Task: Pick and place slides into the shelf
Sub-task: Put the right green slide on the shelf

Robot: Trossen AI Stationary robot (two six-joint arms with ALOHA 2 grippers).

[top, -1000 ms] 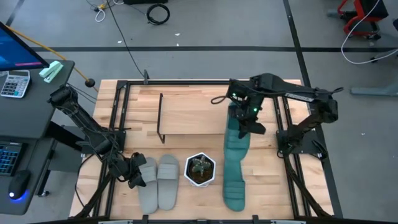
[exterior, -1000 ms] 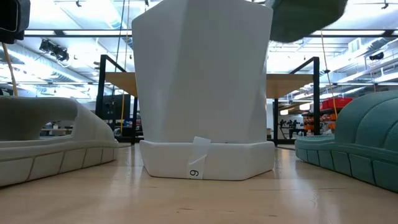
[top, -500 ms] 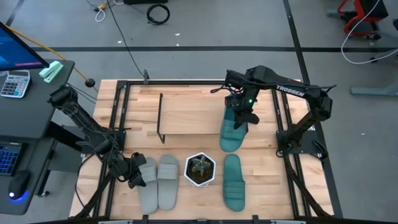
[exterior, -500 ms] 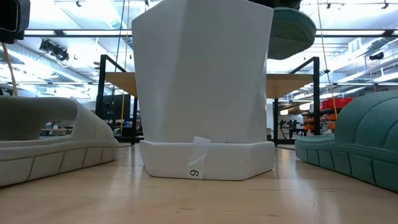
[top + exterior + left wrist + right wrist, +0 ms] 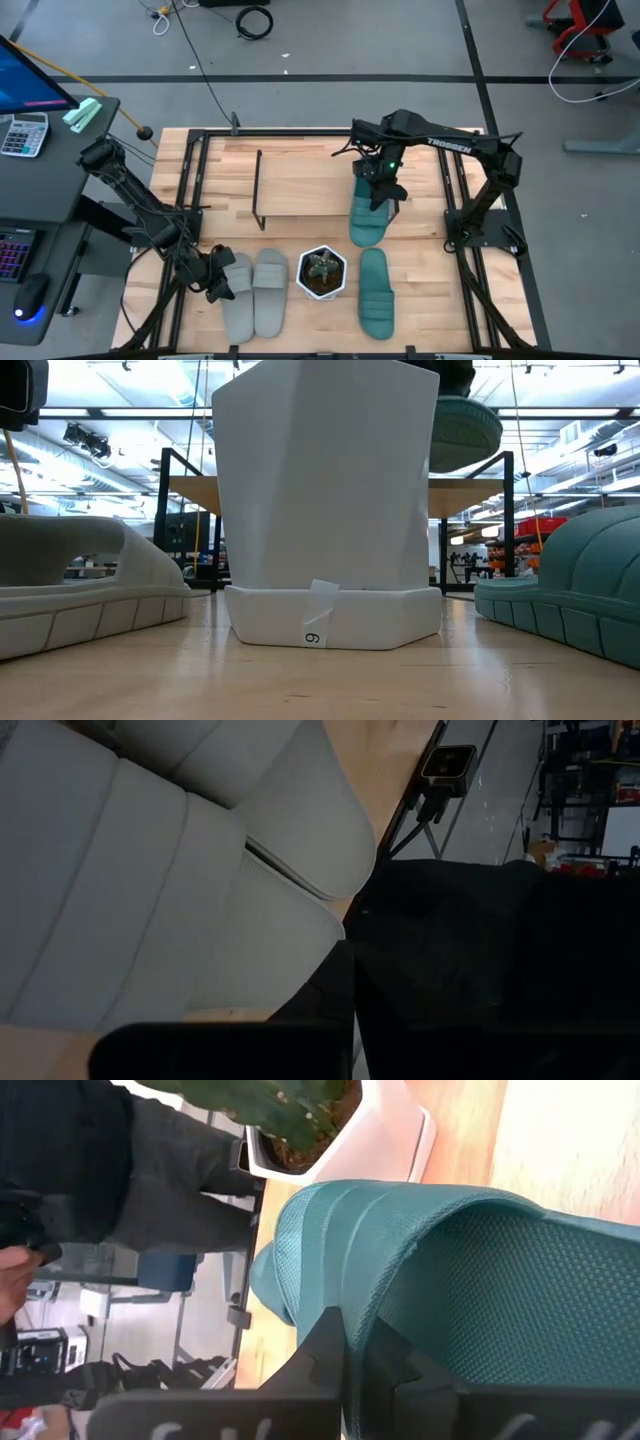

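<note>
My right gripper (image 5: 378, 192) is shut on a teal slide (image 5: 367, 226) and holds it in the air over the right part of the shelf's light board (image 5: 305, 185). The low view shows this slide (image 5: 466, 430) high above the table. The other teal slide (image 5: 376, 294) lies flat on the table, near right. The grey pair (image 5: 256, 292) lies side by side at the near left. My left gripper (image 5: 214, 277) sits low at the left grey slide's (image 5: 150, 870) outer side, its fingers together. My right gripper pinches the teal slide's ribbed strap (image 5: 345, 1250) at its edge, one finger (image 5: 325, 1350) outside it and one (image 5: 405, 1365) inside the opening. The fingers come from above and the far side. The slide hangs clear, its free end toward the near edge. I cannot tell whether my left gripper touches the grey slide.
A white hexagonal pot with a plant (image 5: 321, 272) stands between the grey pair and the lying teal slide. The shelf's thin dark side frame (image 5: 258, 190) stands at its left end. Black frame rails (image 5: 190, 200) run along the table's sides.
My right gripper has carried the teal slide down and toward the table's far edge and a little left. The slide has come away from above the other teal slide, and its near end has come to hang at the shelf board.
</note>
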